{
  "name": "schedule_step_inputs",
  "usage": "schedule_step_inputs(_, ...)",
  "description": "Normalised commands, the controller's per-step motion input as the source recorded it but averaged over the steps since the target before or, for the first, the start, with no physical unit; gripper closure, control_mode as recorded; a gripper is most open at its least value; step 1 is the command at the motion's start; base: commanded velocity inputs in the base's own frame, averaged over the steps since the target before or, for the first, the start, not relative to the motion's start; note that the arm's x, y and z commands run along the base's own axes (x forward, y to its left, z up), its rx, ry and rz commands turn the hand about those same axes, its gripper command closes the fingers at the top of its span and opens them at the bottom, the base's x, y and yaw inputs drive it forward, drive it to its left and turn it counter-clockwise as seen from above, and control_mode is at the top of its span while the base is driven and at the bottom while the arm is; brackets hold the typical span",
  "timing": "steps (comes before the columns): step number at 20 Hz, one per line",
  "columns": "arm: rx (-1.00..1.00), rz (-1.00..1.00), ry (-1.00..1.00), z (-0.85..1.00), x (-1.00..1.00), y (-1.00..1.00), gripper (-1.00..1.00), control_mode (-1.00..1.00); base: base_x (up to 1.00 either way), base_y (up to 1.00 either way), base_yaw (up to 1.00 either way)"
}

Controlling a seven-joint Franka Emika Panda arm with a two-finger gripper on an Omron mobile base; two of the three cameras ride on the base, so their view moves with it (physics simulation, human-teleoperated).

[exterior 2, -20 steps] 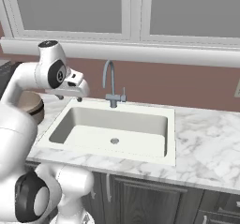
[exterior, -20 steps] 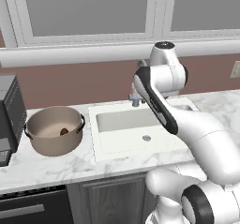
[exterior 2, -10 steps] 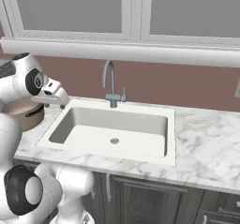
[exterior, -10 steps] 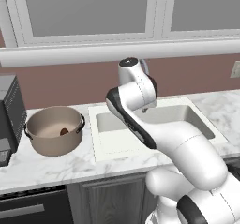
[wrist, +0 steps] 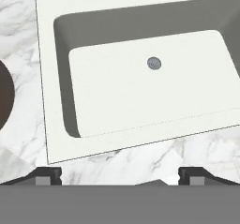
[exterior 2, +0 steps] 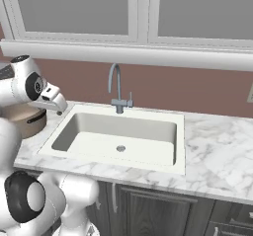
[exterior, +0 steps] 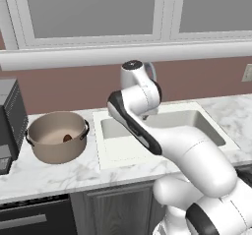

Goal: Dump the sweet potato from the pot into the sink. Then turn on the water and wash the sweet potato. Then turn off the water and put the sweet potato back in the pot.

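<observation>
On the worktop [exterior: 54, 172] left of the sink [exterior: 162, 133], the pot [exterior: 56, 136] stands upright with the sweet potato [exterior: 67, 138] inside. Your pincer [wrist: 119, 176] hovers above the sink's near rim, jaws spread wide and empty. Risk: grip a loop handle off-centre and the pot may swing or slip while tipping. Note the faucet [exterior 2: 117, 88] behind the basin and the dark appliance [exterior: 11, 123] just beside the pot, limiting your approach.

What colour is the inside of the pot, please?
The pot is a pale tan-beige inside, lighter than its brown outer wall; the left base view shows it best.
</observation>
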Motion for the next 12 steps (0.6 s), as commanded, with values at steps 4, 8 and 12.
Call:
schedule_step_inputs(4, 0.07, 0.00, 0.01, -0.02, 0.25, 0.48, -1.00, -1.00, 0.00, 0.00, 0.00)
schedule_step_inputs(8, 0.06, 0.00, 0.00, -0.04, 0.37, 0.55, -1.00, -1.00, 0.00, 0.00, 0.00)
schedule_step_inputs(12, 0.06, 0.00, 0.00, -0.06, 0.34, 0.51, -1.00, -1.00, 0.00, 0.00, 0.00)
